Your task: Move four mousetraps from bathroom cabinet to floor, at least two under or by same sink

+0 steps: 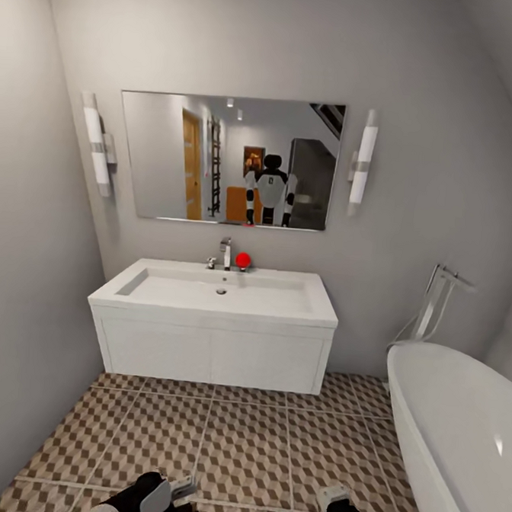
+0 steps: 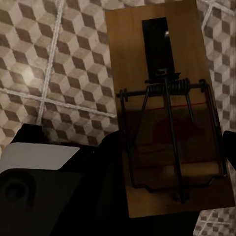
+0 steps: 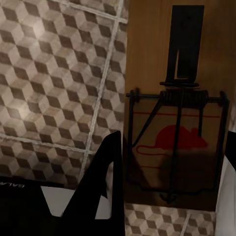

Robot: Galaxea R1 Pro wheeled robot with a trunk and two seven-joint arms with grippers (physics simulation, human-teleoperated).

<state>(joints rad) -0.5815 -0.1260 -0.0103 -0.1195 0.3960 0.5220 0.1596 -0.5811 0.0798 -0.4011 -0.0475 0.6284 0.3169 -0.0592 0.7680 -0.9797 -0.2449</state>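
My left gripper (image 2: pixel 172 142) is shut on a tan wooden mousetrap (image 2: pixel 167 113) with a dark spring bar, held above the bathroom floor (image 2: pixel 54 73). My right gripper (image 3: pixel 173 147) is shut on a second mousetrap (image 3: pixel 177 123) printed with a red mouse, also over the cube-patterned tiles (image 3: pixel 54 73). In the head view both grippers sit at the lower edge, left (image 1: pixel 175 491) and right (image 1: pixel 338 506), about two tiles short of the white sink (image 1: pixel 215 291) with its chrome tap (image 1: pixel 226 252). The cabinet appears only as an orange-brown reflection in the mirror (image 1: pixel 228 159).
A rounded white bathtub (image 1: pixel 458 430) fills the right side, with a chrome floor tap (image 1: pixel 436 299) behind it. A grey wall closes the left. A red ball (image 1: pixel 243 260) sits on the basin's rim. Open tiled floor (image 1: pixel 235 438) lies before the sink.
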